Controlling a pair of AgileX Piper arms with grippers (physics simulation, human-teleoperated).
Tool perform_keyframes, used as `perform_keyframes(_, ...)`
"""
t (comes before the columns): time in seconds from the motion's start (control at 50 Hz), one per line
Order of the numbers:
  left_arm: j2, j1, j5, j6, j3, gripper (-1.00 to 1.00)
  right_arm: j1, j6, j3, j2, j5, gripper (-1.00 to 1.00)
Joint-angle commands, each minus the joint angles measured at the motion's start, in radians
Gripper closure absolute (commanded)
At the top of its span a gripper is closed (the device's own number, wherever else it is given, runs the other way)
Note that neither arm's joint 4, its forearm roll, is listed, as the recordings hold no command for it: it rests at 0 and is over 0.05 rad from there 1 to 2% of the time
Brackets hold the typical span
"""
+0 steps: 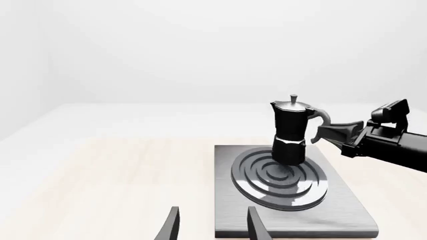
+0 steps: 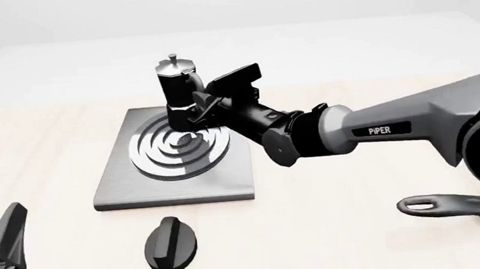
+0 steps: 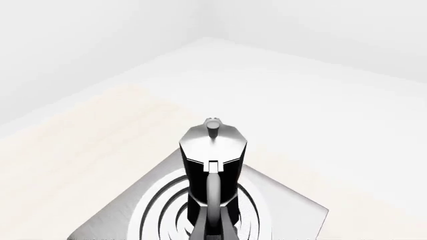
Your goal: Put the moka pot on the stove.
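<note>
The moka pot (image 2: 177,91) (image 1: 291,130) (image 3: 213,150), black with a silver lid, stands upright on the burner rings of the grey stove (image 2: 116,189) (image 1: 347,210) (image 3: 300,210), toward the rings' far side. My right gripper (image 2: 197,109) (image 1: 319,132) (image 3: 213,232) reaches in from the right and is closed tightly around the pot's curved handle. My left gripper (image 1: 213,225) (image 2: 1,256) hangs open and holds nothing, near the table's front left, short of the stove's near edge.
A black oval knob (image 2: 169,243) lies on the table just in front of the stove. A frying pan's long handle (image 2: 443,205) shows at the front right, beside the right arm's base.
</note>
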Motion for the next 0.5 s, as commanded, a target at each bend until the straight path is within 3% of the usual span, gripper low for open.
perform_keyframes(0.02, 0.000, 0.000, 0.000, 0.000, 0.000, -1.00, 0.008, 0.012, -0.015, 0.005, -0.005, 1.00)
perform_keyframes(0.5, 0.000, 0.000, 0.000, 0.000, 0.000, -1.00, 0.015, 0.030, -0.011, 0.030, -0.020, 1.00)
